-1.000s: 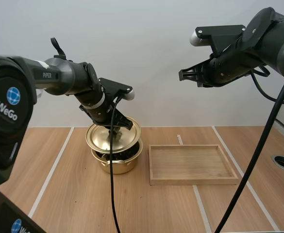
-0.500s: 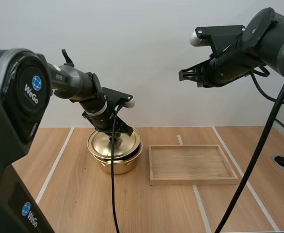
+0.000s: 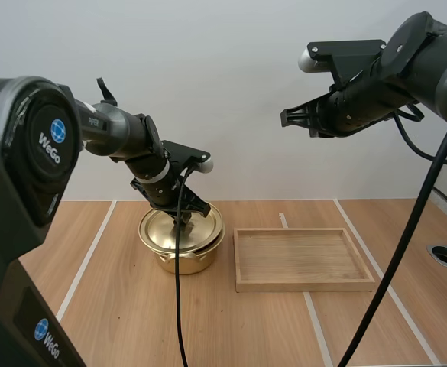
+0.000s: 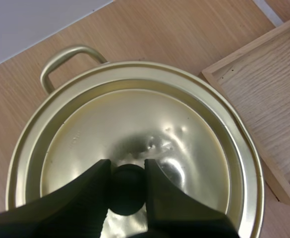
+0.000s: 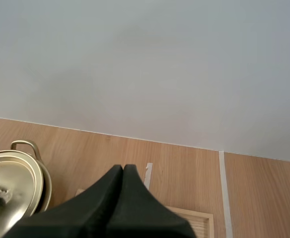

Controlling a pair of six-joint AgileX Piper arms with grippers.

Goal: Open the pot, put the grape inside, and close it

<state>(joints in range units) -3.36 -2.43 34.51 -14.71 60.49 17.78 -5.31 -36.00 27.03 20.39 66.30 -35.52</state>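
My left gripper (image 4: 127, 169) pinching knob (image 4: 128, 191), lid (image 4: 135, 119) resting on pot (image 3: 183, 261). Right gripper (image 5: 123, 169) pressed together, empty, well above pot. Risk I see: lid maybe seated askew; releasing now could leave it cocked, or fingers drag it off pot.

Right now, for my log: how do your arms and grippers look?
Both arms are black with rounded joints; my left arm bears white PiPER lettering and a blue WeGo badge. The left gripper and right gripper each have two black fingers.

The lid (image 3: 159, 228) hides the pot's (image 3: 183, 262) inside; the tray (image 4: 268, 94) is in full view.
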